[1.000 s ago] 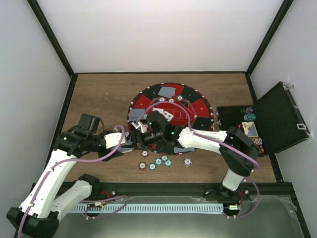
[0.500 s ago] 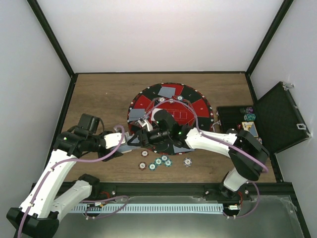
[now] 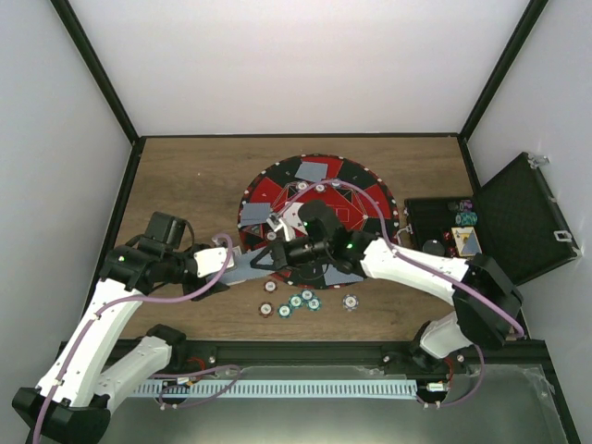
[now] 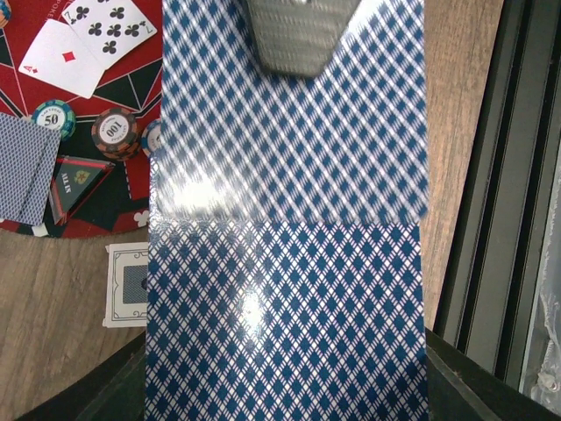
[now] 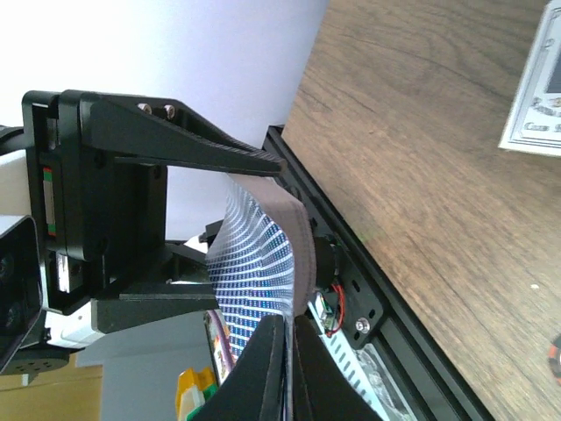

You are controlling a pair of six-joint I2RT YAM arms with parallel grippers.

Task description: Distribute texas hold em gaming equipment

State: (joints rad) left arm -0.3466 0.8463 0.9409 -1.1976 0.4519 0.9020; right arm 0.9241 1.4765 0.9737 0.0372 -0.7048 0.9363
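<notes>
Blue-and-white diamond-backed playing cards (image 4: pixel 289 289) fill the left wrist view, and a seam across the middle shows one card lying offset over another. The left end effector (image 3: pixel 242 268) is clamped on these cards, with its dark fingers on their side edges. From the opposite side, the right end effector (image 5: pixel 287 329) has its two dark tips pinched together on the free edge of the same cards, which bow in a curve between the two grips. The two end effectors meet well above the wooden desk (image 3: pixel 185 176), at the near-left rim of the large round red-and-black mat (image 3: pixel 370 199).

Ahead of the left end effector and off to one side, two face-up white cards (image 4: pixel 88 44) lie overlapping on the mat, one showing clubs and the other a single red diamond. Just nearer to it sit a green-striped chip marked 50 (image 4: pixel 53 118) and a red-striped chip marked 100 (image 4: pixel 116 132), side by side. A white-bordered face-down card (image 4: pixel 130 285) lies on bare wood just off the mat's rim, beside the clamped cards.

On the near side of both end effectors, a loose cluster of striped poker chips (image 3: pixel 296 301) lies on the desk, with one lone striped chip (image 3: pixel 350 301) set a little apart. Beyond the right end effector, a grey-blue face-down card (image 3: pixel 313 171) rests on the mat's far part. Well out to the right end effector's right stands an open black hinged case (image 3: pixel 527 217)
</notes>
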